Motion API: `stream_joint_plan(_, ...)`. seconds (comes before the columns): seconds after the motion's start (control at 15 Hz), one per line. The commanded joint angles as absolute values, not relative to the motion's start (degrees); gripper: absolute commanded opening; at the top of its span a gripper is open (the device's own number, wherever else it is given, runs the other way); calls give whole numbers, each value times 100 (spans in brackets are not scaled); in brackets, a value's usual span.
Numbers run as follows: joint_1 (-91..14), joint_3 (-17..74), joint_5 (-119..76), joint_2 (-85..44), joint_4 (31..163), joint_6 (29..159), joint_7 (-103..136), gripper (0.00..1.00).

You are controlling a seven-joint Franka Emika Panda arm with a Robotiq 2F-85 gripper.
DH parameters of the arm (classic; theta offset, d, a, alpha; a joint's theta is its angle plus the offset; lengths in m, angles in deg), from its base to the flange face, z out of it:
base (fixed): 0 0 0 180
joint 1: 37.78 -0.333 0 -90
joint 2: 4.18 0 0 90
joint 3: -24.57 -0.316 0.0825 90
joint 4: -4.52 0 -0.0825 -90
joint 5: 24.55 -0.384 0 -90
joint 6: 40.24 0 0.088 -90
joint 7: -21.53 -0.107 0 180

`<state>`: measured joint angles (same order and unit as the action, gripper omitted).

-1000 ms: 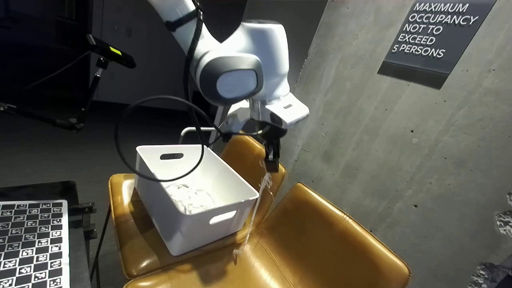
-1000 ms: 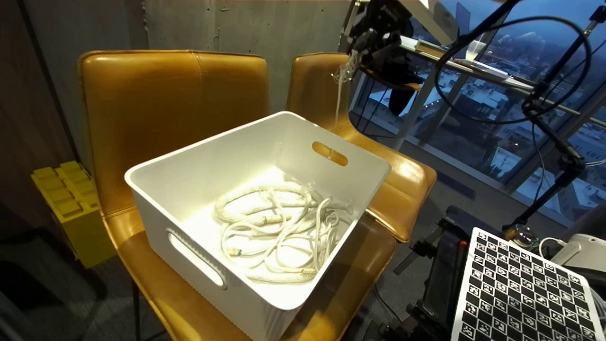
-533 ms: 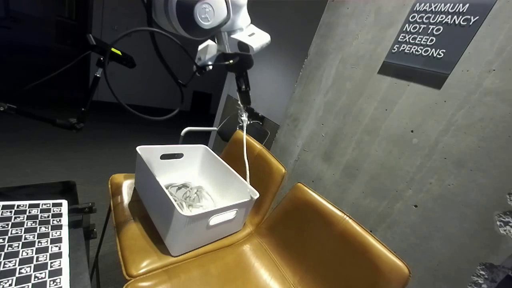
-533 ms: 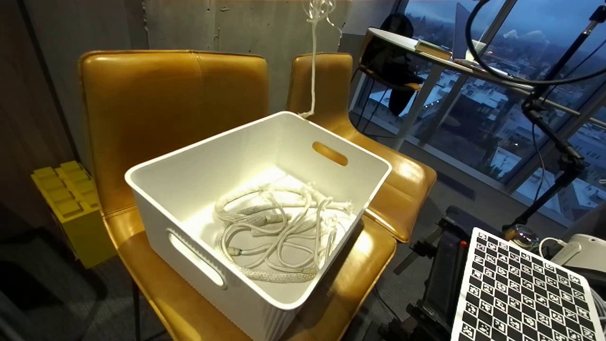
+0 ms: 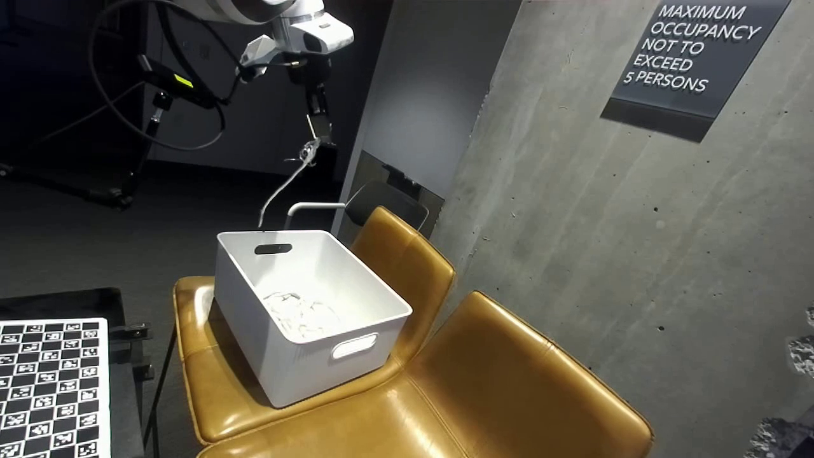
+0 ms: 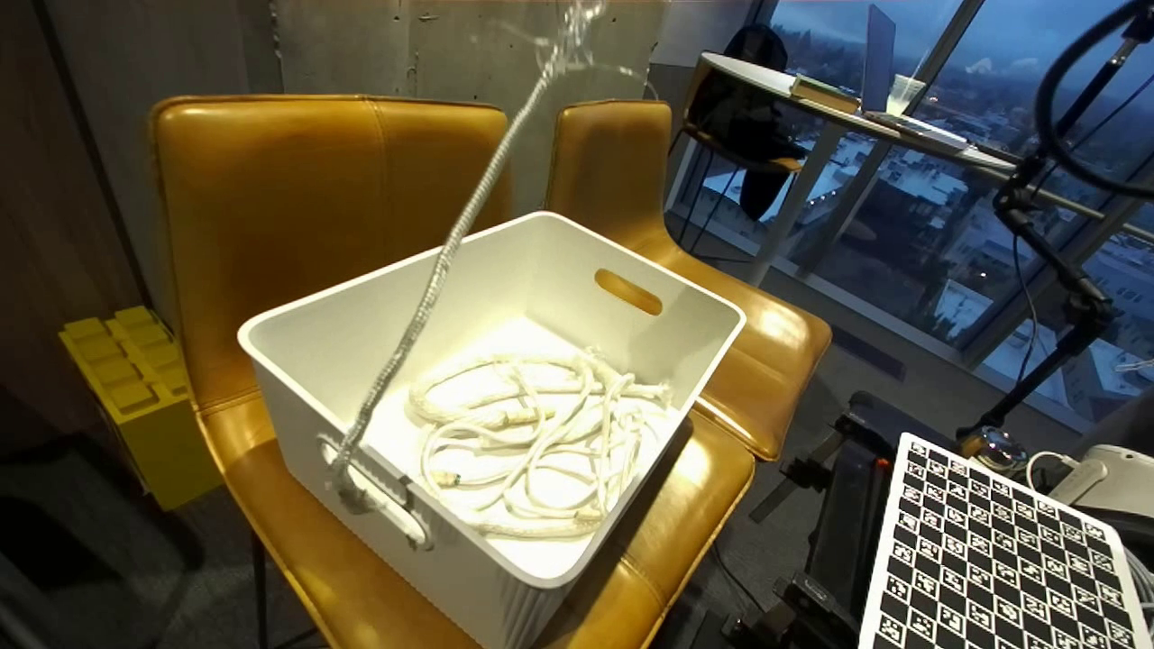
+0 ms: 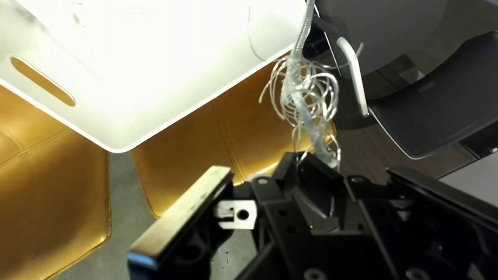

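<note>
- The gripper [image 7: 301, 161] has its jaws brought together, clamped on one end of a braided cord [image 6: 439, 270]; the wrist view shows this hold quite clearly.
- The braided cord hangs in the air beside the white bin [image 5: 311, 375], at the short wall with the handle slot [image 5: 273, 249]. Its lower end is near this wall, but whether it touches there, I cannot tell.
- The white bin stands on a tan chair [image 6: 270, 198], and inside it lie several white cords [image 6: 545, 437].
- For handling, I judge the braided cord to be light, soft and rather limp, with only a little spring, since it keeps a gentle bow in its length.
- It does not seem fragile. The weak place is probably the tangle of clear strands [image 7: 297, 87] next to the jaws: these look smooth, maybe slippery, and they could catch on an edge.
- The best place to take hold is, in my opinion, the firm braid just below this tangle, with the jaws closing across the length. The present hold is at the frayed tip, which may give a less sure grip.
- The long axis is tilted, not plumb: in both exterior views it runs from upper right down to lower left, and the free end points downward.
- In the wrist view, the braided cord goes away from the jaws toward the top edge, where the frame cuts it.
</note>
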<state>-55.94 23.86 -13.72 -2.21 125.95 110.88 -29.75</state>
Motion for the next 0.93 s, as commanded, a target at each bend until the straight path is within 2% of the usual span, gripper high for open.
stream_joint_plan(0.0,-5086,2029,-1372,-52,13064,11081,-2974,3)
stream_joint_plan(0.47,-4689,1934,-1430,-27,13500,11111,-2882,3)
stream_joint_plan(0.87,-4347,2105,-1695,94,13363,11010,-2384,3)
